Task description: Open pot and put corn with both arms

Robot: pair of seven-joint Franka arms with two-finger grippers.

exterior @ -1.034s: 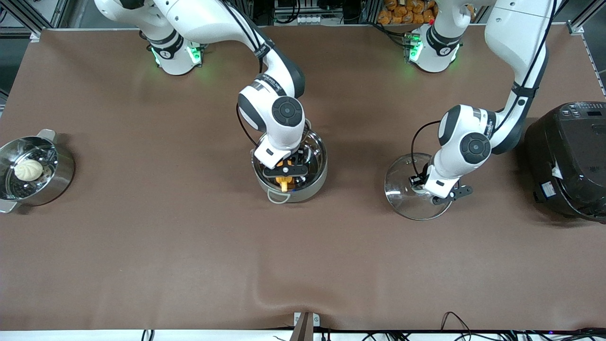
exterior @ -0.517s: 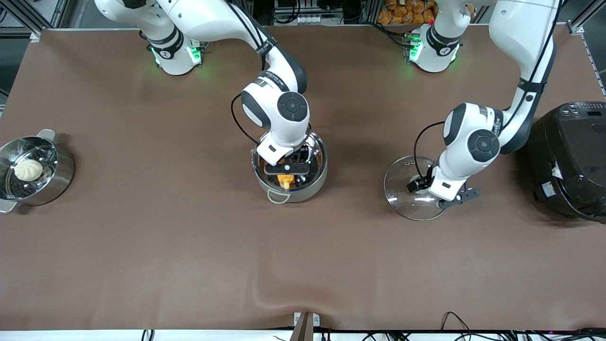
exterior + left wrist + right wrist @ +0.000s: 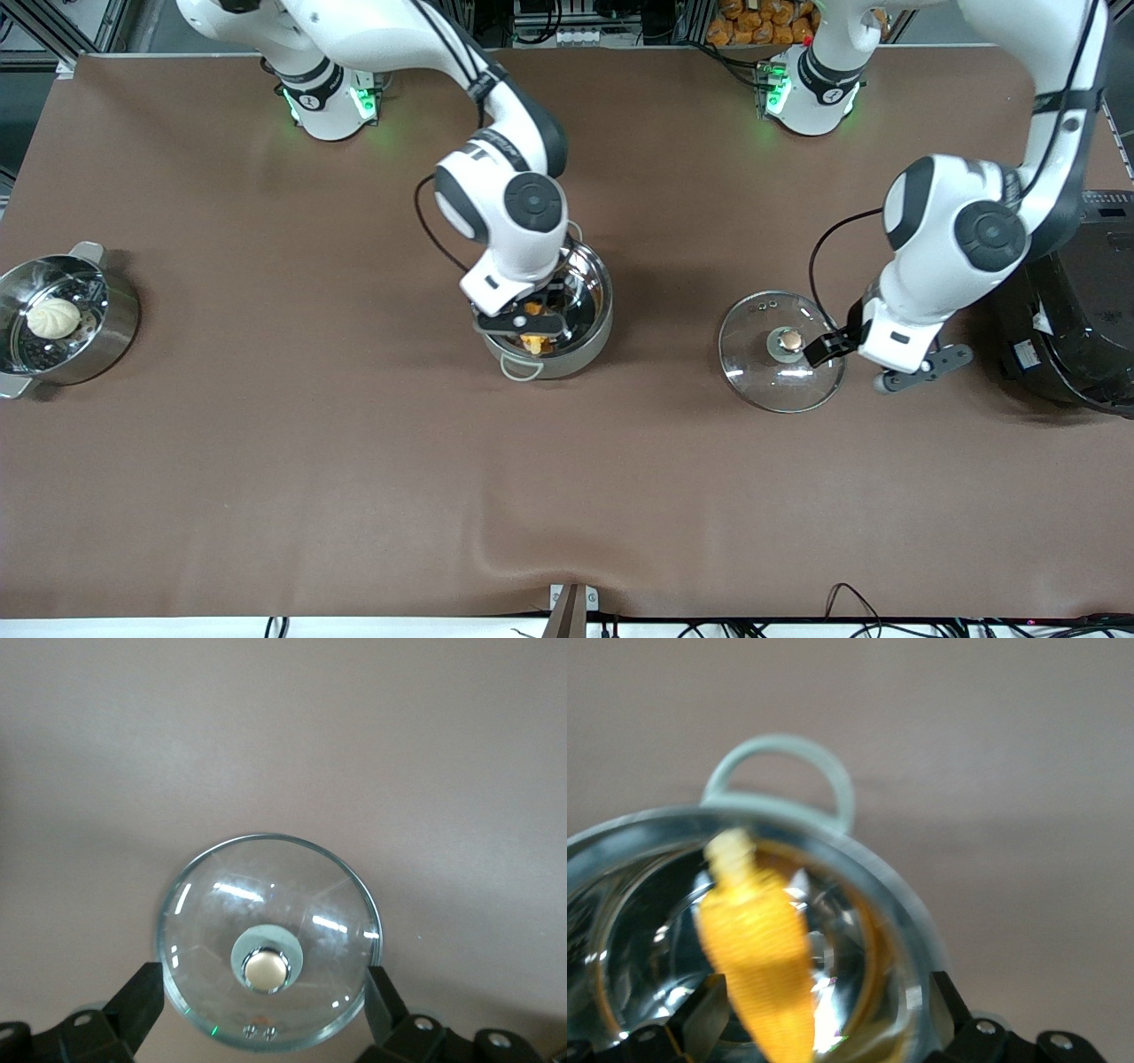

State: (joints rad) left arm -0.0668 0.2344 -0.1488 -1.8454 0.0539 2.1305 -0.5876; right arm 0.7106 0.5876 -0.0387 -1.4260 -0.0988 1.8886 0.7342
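The shiny steel pot (image 3: 592,330) stands open in the middle of the table. The yellow-orange corn (image 3: 534,343) lies inside it, its pale stub toward a loop handle (image 3: 788,762). My right gripper (image 3: 523,322) hangs just over the pot, open, with the corn (image 3: 757,957) loose below its spread fingers (image 3: 946,997). The glass lid (image 3: 753,372) with its tan knob (image 3: 787,339) lies flat on the table toward the left arm's end. My left gripper (image 3: 877,361) is open and empty, raised above the lid's edge; the lid (image 3: 266,895) shows whole in the left wrist view.
A steel pot with a perforated tray and a white bun (image 3: 55,316) stands at the right arm's end. A large black electric cooker (image 3: 1072,301) stands at the left arm's end, close to the left arm. The brown cloth has a fold (image 3: 523,554) near the front edge.
My left gripper let go of the lid's knob, rose and moved toward the cooker. My right gripper lifted a little out of the pot, leaving the corn inside.
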